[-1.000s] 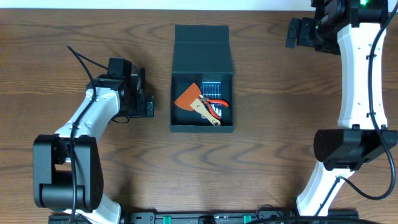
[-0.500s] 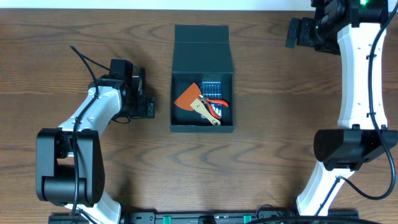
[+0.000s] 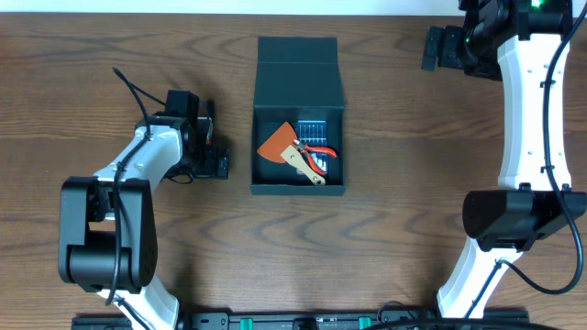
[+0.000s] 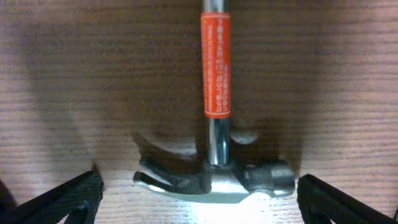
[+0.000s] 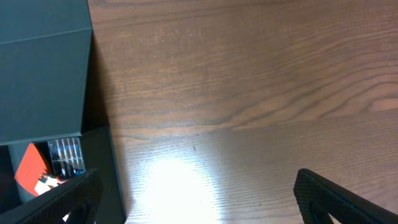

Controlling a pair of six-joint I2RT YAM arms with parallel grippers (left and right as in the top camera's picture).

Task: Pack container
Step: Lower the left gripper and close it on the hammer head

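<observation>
The dark teal container [image 3: 299,75] stands open at the table's middle, its flap lid folded back. Inside lie an orange scraper [image 3: 276,143], a small blue bit case [image 3: 312,127] and red-handled pliers [image 3: 321,157]. My left gripper [image 3: 216,139] is just left of the container, open. In the left wrist view it [image 4: 200,200] hangs over a claw hammer's head [image 4: 214,177], one finger on each side and apart from it. The hammer's chrome shaft carries an orange label [image 4: 216,65]. My right gripper [image 3: 427,49] hovers open at the back right, over bare wood [image 5: 199,199], beside the container [image 5: 43,81].
The wooden table [image 3: 413,229] runs all round the container. A black cable [image 3: 128,87] loops off the left arm. The right arm's white links [image 3: 527,110] stand along the right edge.
The left arm has moved slightly, bringing its gripper a little nearer the table. The right arm and the container's contents have not moved.
</observation>
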